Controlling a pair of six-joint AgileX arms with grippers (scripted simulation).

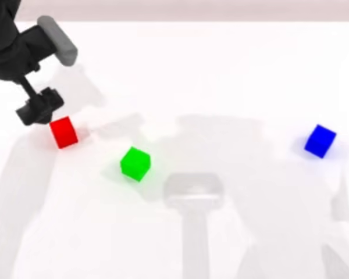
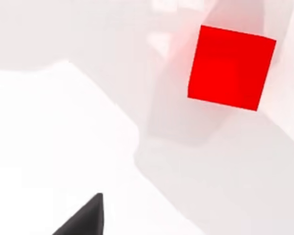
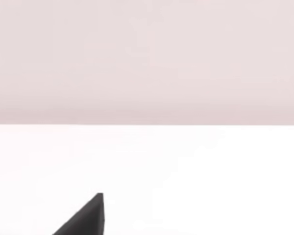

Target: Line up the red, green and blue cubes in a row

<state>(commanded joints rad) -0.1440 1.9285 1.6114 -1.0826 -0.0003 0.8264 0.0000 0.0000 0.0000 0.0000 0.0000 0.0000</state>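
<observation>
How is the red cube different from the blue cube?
The red cube is bright red; the blue cube is deep blue. Red sits at the table's left, right beside the left claw; blue sits alone far at the right, with no claw nearby. Both look the same size and rest on the table.

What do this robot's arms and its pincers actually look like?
The left arm is black and chunky, with a pale grey cylinder on it. A thin black stem leads to its blocky black left gripper. Each wrist view shows one pointed black fingertip. No cables or markings show.
</observation>
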